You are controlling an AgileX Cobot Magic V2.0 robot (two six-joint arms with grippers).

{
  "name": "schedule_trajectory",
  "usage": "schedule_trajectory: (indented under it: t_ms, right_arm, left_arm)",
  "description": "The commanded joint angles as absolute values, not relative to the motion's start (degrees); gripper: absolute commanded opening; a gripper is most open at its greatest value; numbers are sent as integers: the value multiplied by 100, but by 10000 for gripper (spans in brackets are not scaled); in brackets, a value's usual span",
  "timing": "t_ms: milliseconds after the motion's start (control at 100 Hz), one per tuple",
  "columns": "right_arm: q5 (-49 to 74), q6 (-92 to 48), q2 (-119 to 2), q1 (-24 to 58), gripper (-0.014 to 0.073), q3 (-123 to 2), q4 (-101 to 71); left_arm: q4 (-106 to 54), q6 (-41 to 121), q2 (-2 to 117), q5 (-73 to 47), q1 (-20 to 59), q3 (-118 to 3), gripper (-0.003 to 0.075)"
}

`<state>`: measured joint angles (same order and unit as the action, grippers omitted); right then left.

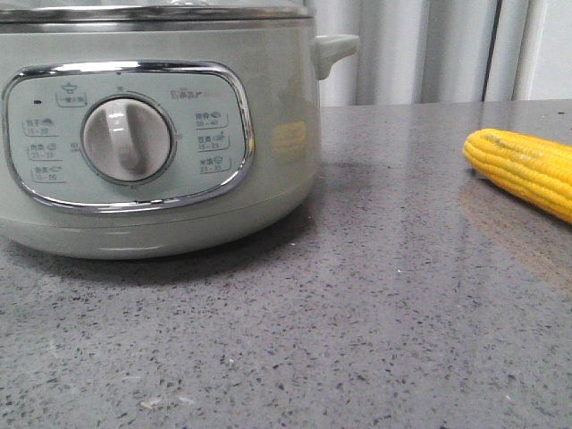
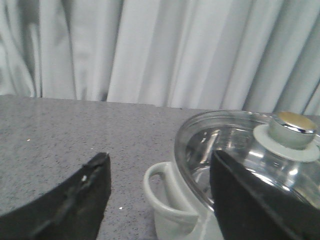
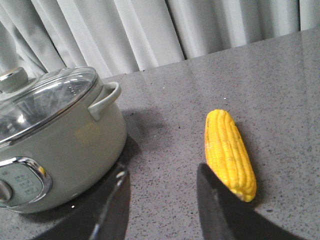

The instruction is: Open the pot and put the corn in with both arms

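Note:
The pale green pot (image 1: pixel 152 134) stands at the left of the front view, its dial panel facing me and its glass lid (image 2: pixel 240 145) on. The lid's pale green knob (image 2: pixel 292 129) shows in the left wrist view. The yellow corn (image 1: pixel 527 170) lies on the counter to the pot's right. My left gripper (image 2: pixel 159 160) is open and empty above the pot's side handle (image 2: pixel 167 197), one finger over the lid's edge. My right gripper (image 3: pixel 161 172) is open and empty above the counter between the pot (image 3: pixel 55 145) and the corn (image 3: pixel 229 152).
The grey speckled counter (image 1: pixel 357 340) stretches in front of and beside the pot. Pale curtains (image 2: pixel 160 50) hang behind the counter's far edge. No arm shows in the front view.

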<state>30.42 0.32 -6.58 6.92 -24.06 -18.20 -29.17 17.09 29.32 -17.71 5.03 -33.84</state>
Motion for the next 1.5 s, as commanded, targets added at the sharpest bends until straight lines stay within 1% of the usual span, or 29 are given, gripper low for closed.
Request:
schedule_trajectory:
  t_ms: [0, 160, 320, 480, 550, 670, 720, 960, 1380, 1490]
  right_arm:
    - [2743, -227, -791, 675, 282, -2614, -1798]
    - [2757, -392, -791, 675, 282, -2614, -1798]
    - [2757, -405, -843, 675, 282, -2614, -1798]
    - [2757, -405, -880, 675, 282, -2614, -1798]
    - [2757, -405, -880, 675, 282, -2614, -1798]
    - [2757, -405, -880, 675, 282, -2614, -1798]
    - [2757, -405, -880, 675, 282, -2614, -1798]
    - [2746, -405, -880, 675, 282, -2614, -1776]
    - [2746, -405, -880, 675, 282, -2614, -1664]
    - [2746, -405, -880, 675, 282, -2614, -1664]
  left_arm:
    - [-2985, 2001, 3259, -1386, 886, -3765, 400]
    - [-2985, 2283, 3793, -1201, 1809, -4057, 400]
    - [-2961, 2283, 4340, -352, 2734, -4209, 439]
    - [-2760, 2309, 5048, 340, 3312, -4395, 442]
    - [-2532, 2309, 5361, 530, 3417, -4501, 452]
    - [-2421, 2309, 5791, 1035, 3489, -4641, 545]
    - [-2431, 2309, 5961, 1088, 3489, -4730, 562]
    - [-2454, 2309, 6635, 875, 3520, -5122, 545]
    - [-2502, 2309, 7287, 1290, 3520, -5258, 545]
    - [-2758, 2309, 7393, 1299, 3520, -5258, 545]
